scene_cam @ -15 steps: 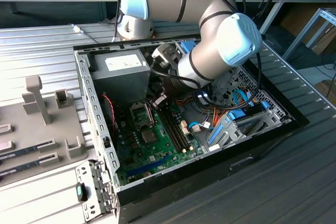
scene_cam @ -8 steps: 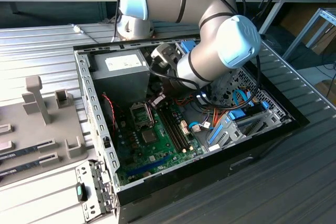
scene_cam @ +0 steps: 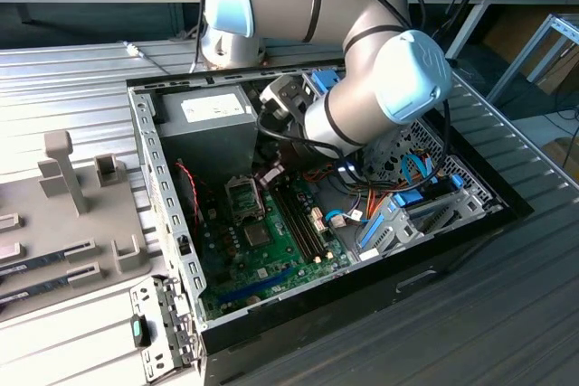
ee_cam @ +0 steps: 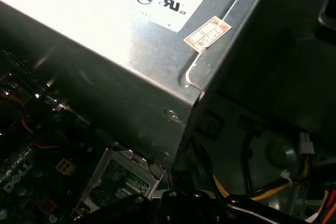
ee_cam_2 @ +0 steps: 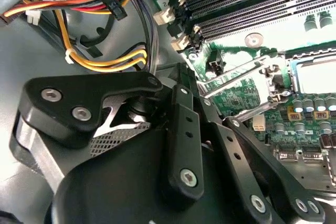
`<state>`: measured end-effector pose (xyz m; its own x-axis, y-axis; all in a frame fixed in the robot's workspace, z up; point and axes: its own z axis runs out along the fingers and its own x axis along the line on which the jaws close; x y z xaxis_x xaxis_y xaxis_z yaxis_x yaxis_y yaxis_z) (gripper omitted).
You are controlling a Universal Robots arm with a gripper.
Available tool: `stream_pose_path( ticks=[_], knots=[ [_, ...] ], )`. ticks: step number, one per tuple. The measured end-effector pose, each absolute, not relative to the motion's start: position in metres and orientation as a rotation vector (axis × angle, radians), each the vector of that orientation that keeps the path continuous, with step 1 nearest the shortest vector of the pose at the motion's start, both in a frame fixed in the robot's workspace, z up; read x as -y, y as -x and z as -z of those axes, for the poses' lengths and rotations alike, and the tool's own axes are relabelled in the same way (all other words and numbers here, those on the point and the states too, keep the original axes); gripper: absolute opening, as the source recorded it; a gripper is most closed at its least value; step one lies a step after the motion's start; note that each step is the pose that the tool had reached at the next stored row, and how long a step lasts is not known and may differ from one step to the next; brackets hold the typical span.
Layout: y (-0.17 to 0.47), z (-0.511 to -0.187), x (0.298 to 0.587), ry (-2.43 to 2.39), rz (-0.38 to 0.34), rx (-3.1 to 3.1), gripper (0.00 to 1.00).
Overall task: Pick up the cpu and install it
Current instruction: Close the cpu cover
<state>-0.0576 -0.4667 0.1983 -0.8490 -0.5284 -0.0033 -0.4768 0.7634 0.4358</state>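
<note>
In the exterior view my gripper (scene_cam: 270,175) hangs inside the open computer case, just beside and slightly above the motherboard's socket frame (scene_cam: 244,194), on the exterior view's right of it. A flat pale silvery square, which I take for the cpu (ee_cam_2: 316,74), lies in the socket in front of that frame, with the metal lever (ee_cam_2: 247,72) lying across beside it. In the first wrist view the green board shows through the silvery frame. The gripper's black linkage bars (ee_cam_2: 184,129) fill the foreground of the second wrist view. Nothing shows held in them.
The grey power supply (scene_cam: 204,119) stands close behind the socket. Memory slots (scene_cam: 303,219) lie alongside. Orange and yellow cables (ee_cam_2: 105,51) hang near the gripper. The case wall (scene_cam: 167,214) and a grey fixture (scene_cam: 72,214) stand at the exterior view's left.
</note>
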Motion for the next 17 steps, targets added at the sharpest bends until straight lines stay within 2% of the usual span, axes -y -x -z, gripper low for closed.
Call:
stream_pose_path(
  ticks=[17],
  knots=[
    [0.06,-0.215,0.472,-0.814,0.668,2.836,0.11]
  ],
)
